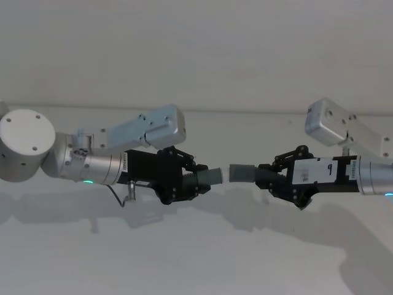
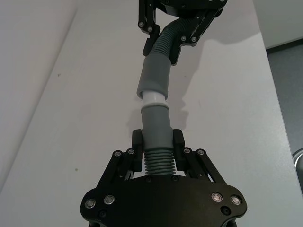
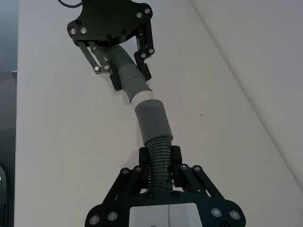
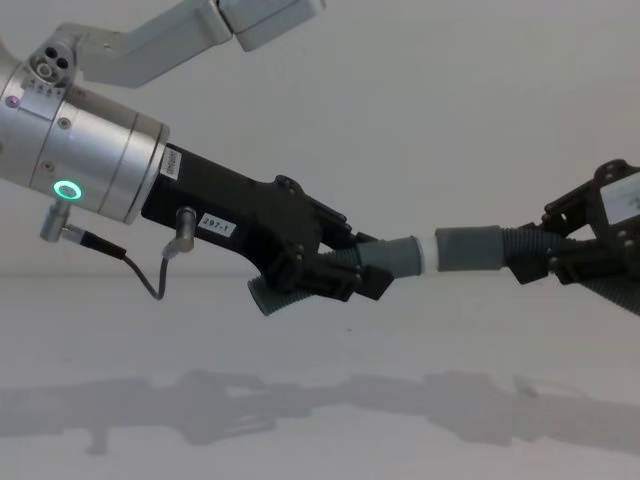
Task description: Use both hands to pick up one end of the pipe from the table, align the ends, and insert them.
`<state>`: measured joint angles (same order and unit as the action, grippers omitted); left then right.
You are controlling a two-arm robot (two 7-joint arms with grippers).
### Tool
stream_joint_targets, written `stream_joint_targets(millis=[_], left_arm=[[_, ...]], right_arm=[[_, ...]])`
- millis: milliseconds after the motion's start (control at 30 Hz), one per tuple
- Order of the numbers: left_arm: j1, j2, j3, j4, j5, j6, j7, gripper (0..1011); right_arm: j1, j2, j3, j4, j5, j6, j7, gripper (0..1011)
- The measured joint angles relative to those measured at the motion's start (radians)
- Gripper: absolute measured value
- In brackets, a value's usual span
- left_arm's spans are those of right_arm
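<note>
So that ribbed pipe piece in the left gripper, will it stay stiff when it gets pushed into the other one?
Probably not entirely. The left pipe piece has a corrugated section right at the left gripper, so it may flex under axial push. Its smooth grey collar looks rigid but possibly slippery. The right pipe piece, held by the right gripper on its ribs, could bend likewise.

Pipe ends facing (narrow gap)

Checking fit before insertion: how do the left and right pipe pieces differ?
The left piece ends in a narrower collar with a pale, near-white tip; the right piece ends in a wider, all-grey collar. The chest view shows the left piece tilting up toward the joint while the right lies nearly level. Both are ribbed grey tubes held off the table, one in the left gripper, one in the right.
</note>
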<state>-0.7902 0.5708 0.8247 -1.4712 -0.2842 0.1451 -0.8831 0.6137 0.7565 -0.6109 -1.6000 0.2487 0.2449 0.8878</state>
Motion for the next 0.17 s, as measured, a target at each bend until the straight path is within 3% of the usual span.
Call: stream_joint_targets(millis=[167], left_arm=[[0.002,0.002,-0.001,-0.004,-0.002,0.002,0.002,365]], right_arm=[[0.004,-0.001,-0.003,0.002,0.001,-0.003,0.002,267]])
